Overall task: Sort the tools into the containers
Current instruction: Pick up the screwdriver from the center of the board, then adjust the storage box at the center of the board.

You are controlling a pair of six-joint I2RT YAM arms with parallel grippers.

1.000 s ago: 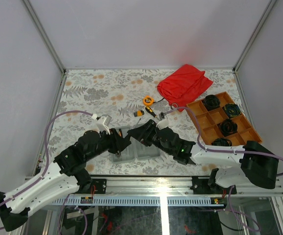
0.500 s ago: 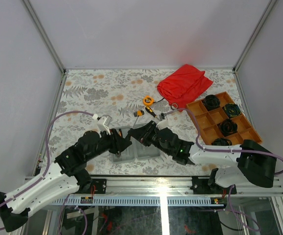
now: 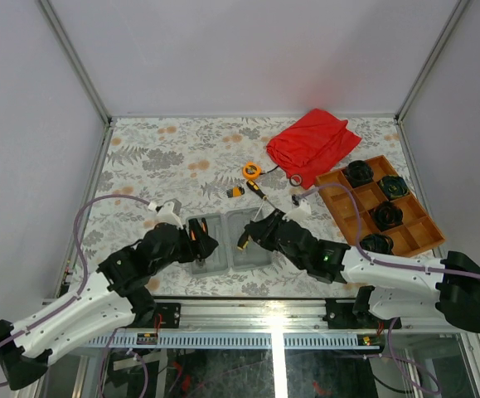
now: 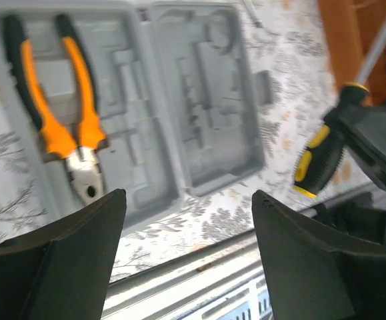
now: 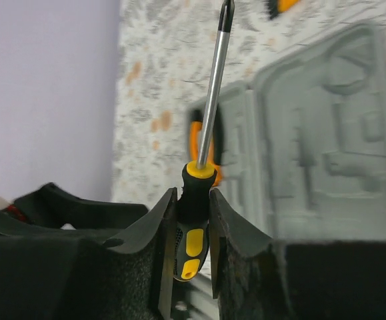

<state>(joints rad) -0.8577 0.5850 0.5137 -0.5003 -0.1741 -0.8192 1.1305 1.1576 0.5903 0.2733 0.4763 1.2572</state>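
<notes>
Two shallow grey plastic trays, moulded with recesses, lie side by side near the front edge of the floral-patterned table (image 3: 140, 157). The left-hand tray (image 4: 136, 143) holds the orange-handled steel pliers (image 4: 59, 107); the right-hand tray (image 4: 209, 120) shows only bare recesses. The left gripper (image 4: 187, 223) hovers above the trays, jaws spread wide and gripping nothing. The right gripper (image 5: 193, 200) is clamped on the black-and-yellow handle of a long-shafted screwdriver (image 5: 209, 127), carried above the trays. Recommended handling, as judged from here: turn the shaft parallel to a long recess, lower until the handle seats, then release, with the left arm kept clear. One second earlier the left jaws stood narrower over the pliers, and the right wrist lay farther left across the trays.
</notes>
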